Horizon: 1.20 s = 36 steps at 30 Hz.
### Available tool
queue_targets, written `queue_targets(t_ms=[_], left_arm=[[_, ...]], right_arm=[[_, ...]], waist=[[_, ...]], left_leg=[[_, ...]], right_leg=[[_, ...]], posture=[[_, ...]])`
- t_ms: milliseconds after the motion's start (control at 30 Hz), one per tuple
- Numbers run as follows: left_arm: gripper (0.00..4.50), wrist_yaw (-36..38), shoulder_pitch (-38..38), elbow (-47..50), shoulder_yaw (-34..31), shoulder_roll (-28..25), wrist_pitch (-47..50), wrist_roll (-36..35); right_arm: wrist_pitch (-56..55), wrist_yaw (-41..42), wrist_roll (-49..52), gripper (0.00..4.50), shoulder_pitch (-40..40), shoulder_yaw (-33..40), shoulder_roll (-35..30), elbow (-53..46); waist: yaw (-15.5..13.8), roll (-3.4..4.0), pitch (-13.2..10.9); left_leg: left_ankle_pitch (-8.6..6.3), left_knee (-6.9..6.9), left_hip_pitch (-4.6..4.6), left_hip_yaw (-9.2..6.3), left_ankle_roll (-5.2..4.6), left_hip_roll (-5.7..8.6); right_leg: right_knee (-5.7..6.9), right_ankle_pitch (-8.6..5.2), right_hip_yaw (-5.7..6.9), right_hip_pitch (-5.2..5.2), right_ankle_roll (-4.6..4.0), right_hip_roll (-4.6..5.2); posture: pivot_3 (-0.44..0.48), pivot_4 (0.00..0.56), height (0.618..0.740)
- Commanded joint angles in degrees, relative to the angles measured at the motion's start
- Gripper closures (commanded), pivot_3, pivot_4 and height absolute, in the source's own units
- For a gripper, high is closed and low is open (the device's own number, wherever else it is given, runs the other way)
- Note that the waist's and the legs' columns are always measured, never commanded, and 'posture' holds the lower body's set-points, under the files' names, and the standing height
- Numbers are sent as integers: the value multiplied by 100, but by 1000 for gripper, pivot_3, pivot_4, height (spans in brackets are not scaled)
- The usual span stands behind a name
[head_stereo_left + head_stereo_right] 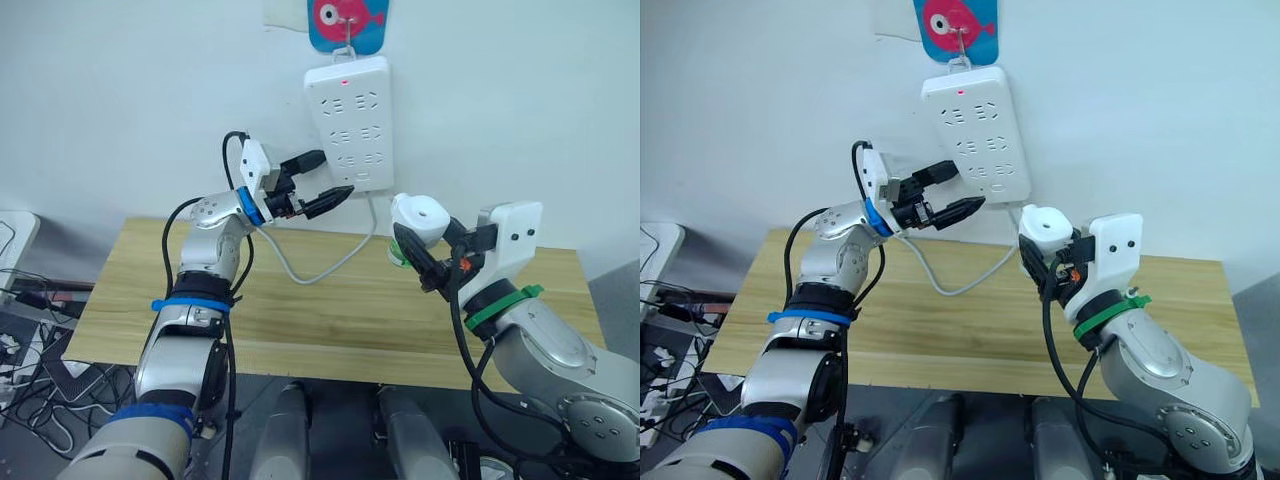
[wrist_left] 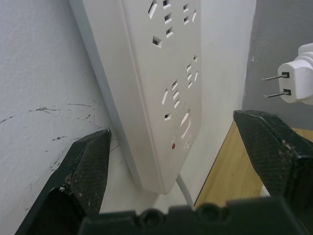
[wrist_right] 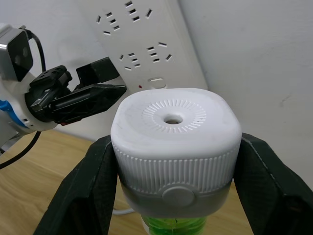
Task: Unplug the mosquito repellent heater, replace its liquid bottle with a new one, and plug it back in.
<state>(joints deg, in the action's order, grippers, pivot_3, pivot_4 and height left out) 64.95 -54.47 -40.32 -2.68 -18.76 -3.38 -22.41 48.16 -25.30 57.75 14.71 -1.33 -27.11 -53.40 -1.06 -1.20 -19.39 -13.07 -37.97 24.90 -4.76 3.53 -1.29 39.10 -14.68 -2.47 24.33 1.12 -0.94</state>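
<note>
My right hand (image 1: 418,250) was clamped on the heater (image 1: 419,216), unplugged, above the bench (image 1: 330,310). Left hand (image 1: 318,180) gaped by the power strip (image 1: 352,120). I feared misaligned prongs bending.

left arm: raised from the lower left, elbow bent, forearm angled up toward the wall. left gripper (image 1: 318,182) held at the lower end of the power strip (image 1: 351,120), fingers spread apart with nothing between them; one finger (image 2: 85,169) sits on the wall side of the strip's bottom corner, the other on the open side, neither seen touching it.

right arm: comes in from the lower right, forearm angled up and inward, wrist turned so the gripper points toward the wall. right gripper (image 1: 418,252) closed on the mosquito repellent heater (image 3: 176,134), one black finger (image 3: 80,196) pressed on each side of the white body, held clear of the strip and above the table.
</note>
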Motion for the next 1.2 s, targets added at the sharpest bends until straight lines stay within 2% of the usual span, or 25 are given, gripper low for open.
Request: queue_targets(t_ms=[33,333,533,633,900,933,1200], left_arm=[[0,213,-354,-128,-130,41,-133,-45],[0,702,-444,129,-109,183,362,-222],[0,759,-404,254,-203,-29,748,-287],[595,733,-298,399,-263,-135,1043,-363],[3078,624,-190,684,-337,-167,1348,-370],[3205,607,-191,688,-338,-155,1355,-362],[3203,480,-85,821,-286,-118,1347,-283]], right_arm=[[-23,-42,48,1571,22,99,25,-360],[-40,-52,-36,1571,-41,116,109,-335],[11,-65,30,1571,1,193,21,-379],[48,-119,137,1571,94,270,-35,-386],[216,-356,410,1571,550,218,-56,-305],[261,-365,418,1571,688,166,-44,-263],[644,-255,202,1571,1446,-270,16,135]], waist=[[-13,-1,0],[18,0,3],[77,0,3],[112,0,3],[118,0,3],[120,0,3],[118,0,3]], left_leg=[[1,-1,0,1,-2,3],[3,4,3,2,-4,-1],[3,3,2,2,-4,-3],[3,3,2,1,-4,-3],[3,3,2,0,-4,-2],[3,3,2,1,-4,-2],[3,1,2,0,-5,-3]], right_leg=[[0,0,-1,-1,0,2],[-2,0,2,2,0,4],[2,0,2,2,0,2],[1,0,2,2,0,2],[2,0,3,2,0,3],[2,0,1,2,0,3],[7,0,3,2,-1,4]], posture=[[100,259,740],[92,253,740],[82,262,740],[79,262,740],[88,273,740],[88,273,740],[95,289,740]])
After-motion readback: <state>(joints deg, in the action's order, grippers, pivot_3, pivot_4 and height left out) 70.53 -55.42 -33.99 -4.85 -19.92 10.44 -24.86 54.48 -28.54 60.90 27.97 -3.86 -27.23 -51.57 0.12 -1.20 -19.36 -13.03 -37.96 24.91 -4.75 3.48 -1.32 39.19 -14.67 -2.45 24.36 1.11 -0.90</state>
